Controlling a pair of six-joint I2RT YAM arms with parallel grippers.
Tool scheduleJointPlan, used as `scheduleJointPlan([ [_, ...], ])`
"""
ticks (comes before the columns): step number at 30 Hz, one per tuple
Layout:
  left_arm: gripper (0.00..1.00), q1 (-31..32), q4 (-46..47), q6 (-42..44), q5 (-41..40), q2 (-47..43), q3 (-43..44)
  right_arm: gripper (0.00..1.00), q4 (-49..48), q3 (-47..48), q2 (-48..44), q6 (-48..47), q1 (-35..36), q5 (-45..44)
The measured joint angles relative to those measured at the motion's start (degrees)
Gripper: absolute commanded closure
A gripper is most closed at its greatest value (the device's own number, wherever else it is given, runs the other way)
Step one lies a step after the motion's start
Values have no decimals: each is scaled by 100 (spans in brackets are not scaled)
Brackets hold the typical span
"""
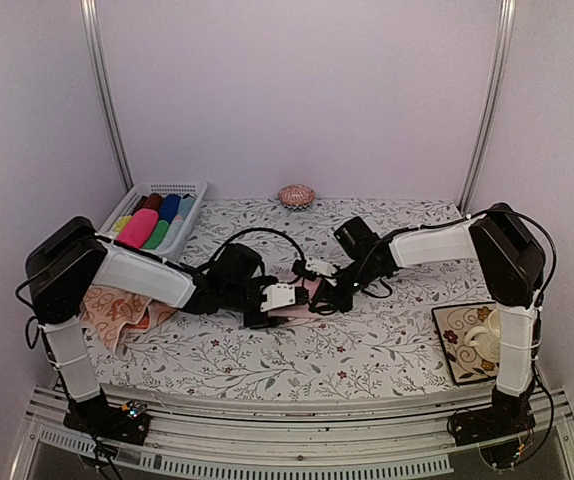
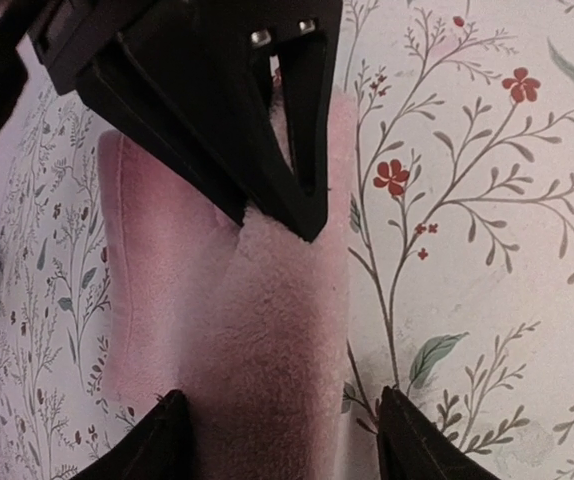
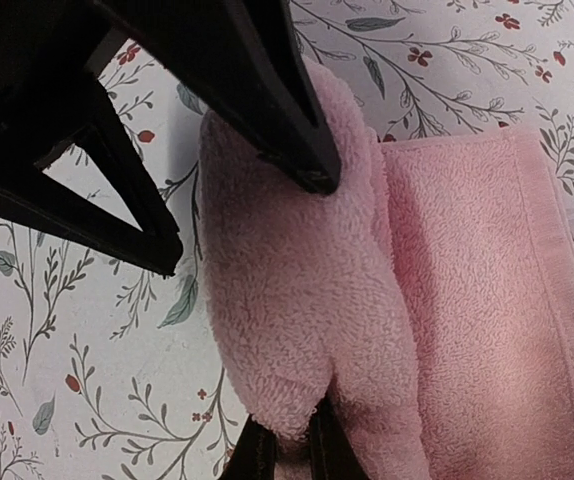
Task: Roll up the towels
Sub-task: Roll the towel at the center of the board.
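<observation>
Pink towel (image 2: 267, 330): it lies at the middle of the table (image 1: 367, 350), partly rolled, with a thick rolled part resting against a flat, unrolled strip.
Patterned towel (image 1: 117, 310): it lies crumpled at the left edge of the table under the left arm, and we judge it not yet rolled.
Right tool (image 3: 287, 420): it is closed, pinching the end of the rolled part.
Left tool (image 2: 282, 395): its jaws stand apart, straddling the rolled part. One finger is over the towel and the other over bare table just beside it, so it grips nothing.
Step in hand: we judge it to be securing the roll with both tools so as to turn it over the flat strip.
Doing it well: we would close the left tool on the roll's full thickness, not only the top layer. We would then turn both tools together and level, so that the edges stay aligned.
Caution: the two tools stand very near each other, so we would watch for finger contact and for snagging the table's covering.
</observation>
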State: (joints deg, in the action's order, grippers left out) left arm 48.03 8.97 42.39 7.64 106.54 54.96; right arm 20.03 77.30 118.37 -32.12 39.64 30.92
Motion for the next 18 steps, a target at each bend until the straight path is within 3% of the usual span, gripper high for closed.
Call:
scheduleJointPlan([
  [7, 59, 2, -140, 94, -55, 120, 186, 95, 9, 2, 11, 7, -44, 96],
  [18, 89, 2, -702, 127, 98, 361, 610, 76, 81, -9, -35, -7, -81, 138],
])
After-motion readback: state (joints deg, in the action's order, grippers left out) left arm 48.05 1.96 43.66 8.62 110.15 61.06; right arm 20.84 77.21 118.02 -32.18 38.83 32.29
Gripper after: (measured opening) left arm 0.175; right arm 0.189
